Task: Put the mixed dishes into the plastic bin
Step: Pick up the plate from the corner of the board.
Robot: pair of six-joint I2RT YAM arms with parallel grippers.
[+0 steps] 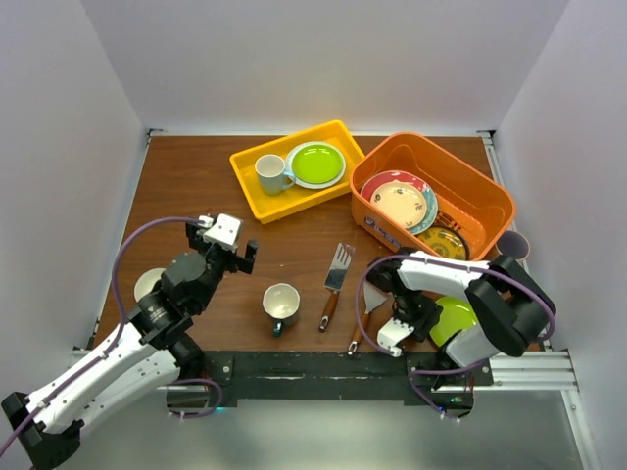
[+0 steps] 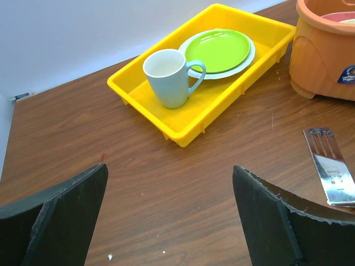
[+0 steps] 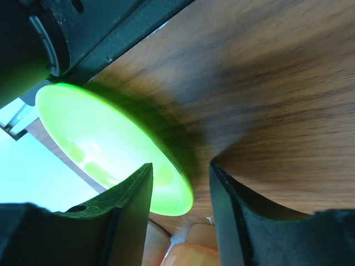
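Lime plate (image 1: 453,318) at table (image 1: 196,186) edge, spatulas (image 1: 338,266) beside

plain white walls (image 1: 323,59) around a brown wooden table (image 1: 196,176)

Overhead view faces down; wrist views sit low (left shares yellow tray (image 2: 238,91)).

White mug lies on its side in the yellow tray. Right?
Not right. The white mug stands upright, mouth up, in the yellow tray; it does not lie on its side. The left wrist view shows this clearly.
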